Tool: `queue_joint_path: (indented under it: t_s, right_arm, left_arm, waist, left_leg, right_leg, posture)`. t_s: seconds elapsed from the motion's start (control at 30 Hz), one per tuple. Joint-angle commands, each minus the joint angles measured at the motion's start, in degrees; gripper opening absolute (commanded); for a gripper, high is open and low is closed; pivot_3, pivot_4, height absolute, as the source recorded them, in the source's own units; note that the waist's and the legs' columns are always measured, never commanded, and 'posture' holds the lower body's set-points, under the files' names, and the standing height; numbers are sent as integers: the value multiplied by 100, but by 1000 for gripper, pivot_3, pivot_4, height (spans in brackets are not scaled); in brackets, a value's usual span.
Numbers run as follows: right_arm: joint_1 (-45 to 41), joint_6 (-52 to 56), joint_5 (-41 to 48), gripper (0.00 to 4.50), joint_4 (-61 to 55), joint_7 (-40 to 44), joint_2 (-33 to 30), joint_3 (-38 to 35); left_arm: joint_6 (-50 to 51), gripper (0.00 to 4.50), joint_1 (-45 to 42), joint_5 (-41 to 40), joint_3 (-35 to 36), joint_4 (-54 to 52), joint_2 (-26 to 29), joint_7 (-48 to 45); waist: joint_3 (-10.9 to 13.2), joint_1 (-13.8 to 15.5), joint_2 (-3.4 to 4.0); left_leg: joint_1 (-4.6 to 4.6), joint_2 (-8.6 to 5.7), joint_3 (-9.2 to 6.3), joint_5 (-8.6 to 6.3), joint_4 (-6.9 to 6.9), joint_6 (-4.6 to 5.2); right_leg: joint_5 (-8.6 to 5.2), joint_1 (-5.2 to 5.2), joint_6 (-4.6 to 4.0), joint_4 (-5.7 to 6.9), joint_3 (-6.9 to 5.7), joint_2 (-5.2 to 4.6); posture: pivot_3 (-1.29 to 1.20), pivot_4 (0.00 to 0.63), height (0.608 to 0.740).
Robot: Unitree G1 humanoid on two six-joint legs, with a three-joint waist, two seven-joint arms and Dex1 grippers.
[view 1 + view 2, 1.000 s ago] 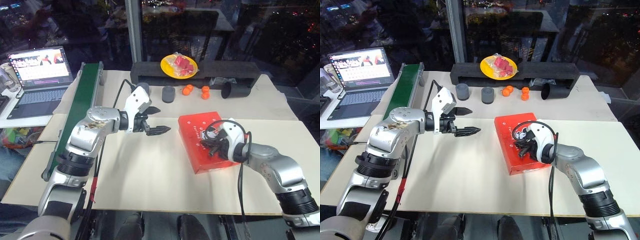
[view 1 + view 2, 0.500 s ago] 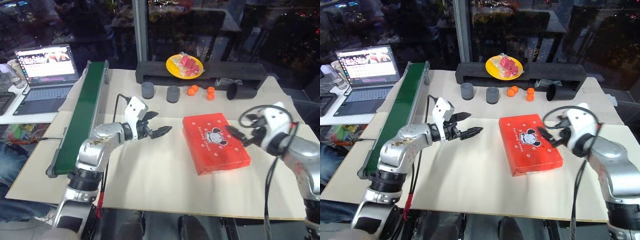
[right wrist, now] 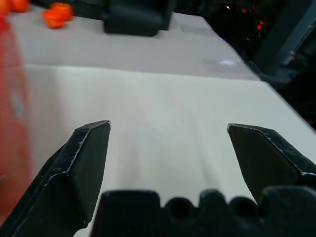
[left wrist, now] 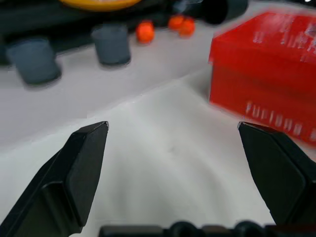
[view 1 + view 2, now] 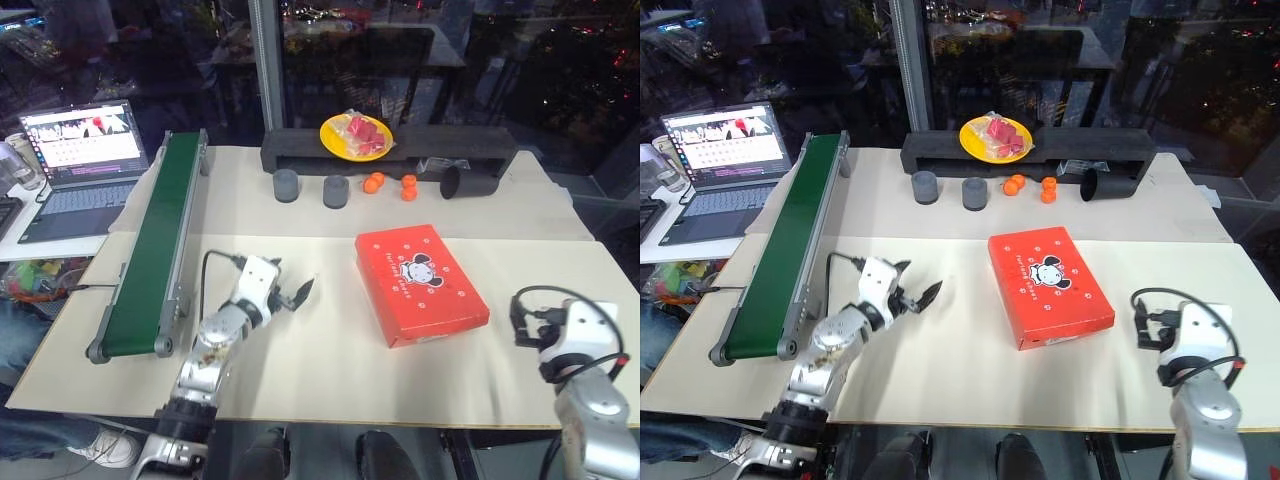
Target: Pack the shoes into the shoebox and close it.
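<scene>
The red shoebox [image 5: 420,283] lies closed in the middle of the table, its lid with the white cartoon figure facing up. The shoes are hidden. My left gripper [image 5: 292,296] hovers low over the table to the left of the box, open and empty; in the left wrist view its fingers [image 4: 84,163] stand wide apart, with the box's red side [image 4: 266,94] ahead. My right gripper [image 5: 522,322] is near the front right of the table, clear of the box, open and empty. Its fingers [image 3: 81,163] frame bare table in the right wrist view.
A green conveyor [image 5: 155,250] runs along the left side, with a laptop [image 5: 75,160] beyond it. At the back stand a long black foam tray [image 5: 390,150], a yellow plate [image 5: 355,133], two grey cups [image 5: 286,185], orange balls [image 5: 388,183] and a lying black cylinder [image 5: 470,181].
My right gripper came off the box lid, opened and swung right and back. My left gripper sank toward the table and drew nearer. The box stays closed.
</scene>
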Motion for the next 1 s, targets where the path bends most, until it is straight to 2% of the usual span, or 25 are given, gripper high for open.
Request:
queue_joint_path:
  t_s: [0.03, 0.3, 0.67, 1.0]
  right_arm:
    - [-25, -500, -83, 4450, 228, -62, 160, 80]
    - [-30, -726, -269, 4450, 813, -204, 614, 537]
    - [-330, -597, -312, 4450, 573, -5, 983, 1447]
    - [-253, -591, -297, 4450, 562, 15, 865, 1486]
  left_arm:
    - [-452, 4500, 125, 39, 75, 61, -99, 119]
    - [-432, 4500, 349, -17, 233, 219, -289, 415]
    - [-507, 4500, 202, -44, 369, 372, -354, 425]
    - [-473, 4500, 243, -162, 587, 507, -377, 428]
  waist:
    - [0, 40, 0]
    - [-14, 65, 4]
    - [-17, 29, 4]
    - [-17, 87, 4]
  left_leg:
    - [-4, 0, 0, 0, 4, 0]
    - [-7, 1, 3, 0, -10, 1]
    - [-4, 4, 5, 0, -11, 0]
    - [-7, 3, 4, 0, -12, 0]
  right_leg:
    - [5, -1, 9, 0, 0, 1]
    - [5, -7, 20, -5, 1, 1]
    - [4, -6, 20, -6, 0, 3]
    - [2, -7, 22, -9, -1, 2]
  posture:
    - [0, 150, 740]
    - [0, 150, 740]
    - [0, 150, 740]
    - [0, 150, 740]
